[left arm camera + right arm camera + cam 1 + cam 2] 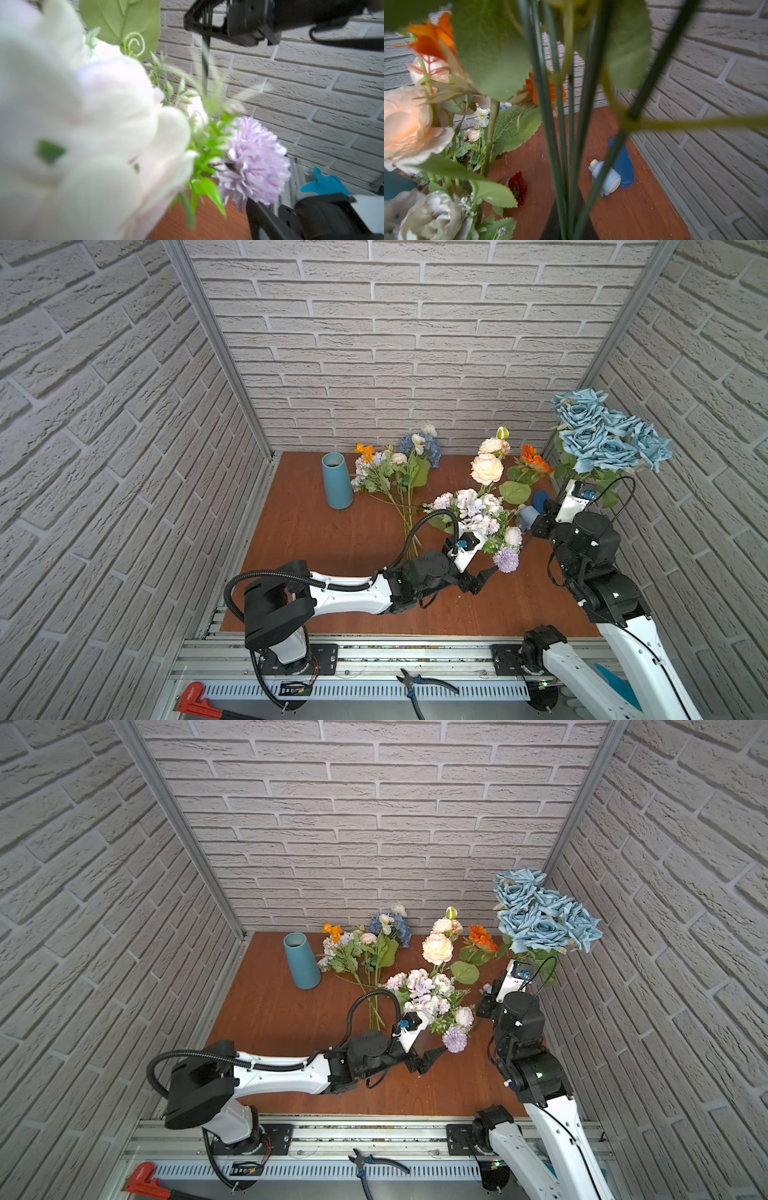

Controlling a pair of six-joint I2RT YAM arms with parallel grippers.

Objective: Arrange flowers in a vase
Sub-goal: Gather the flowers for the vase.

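1. Lilac-white artificial spray (pixel 104 124): fills the left wrist view, well right of the upright tapered blue vase (pixel 336 481).
2. Left gripper (pixel 484 578): jaws apart, a lilac pompon bloom (pixel 255 162) between them.
3. Right gripper (pixel 568 226): jaws clamped on the dark green stems of the pale blue roses (pixel 606 435), raised farthest right of the vase.
4. Mixed orange, white and blue blooms (pixel 395 472): lying just beside the vase on the brown wooden table (pixel 311 556).

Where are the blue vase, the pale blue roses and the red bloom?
blue vase (pixel 337 485): in a top view, side wall.
pale blue roses (pixel 615 450): in a top view, middle bloom.
red bloom (pixel 518 188): right wrist view, flower centre.
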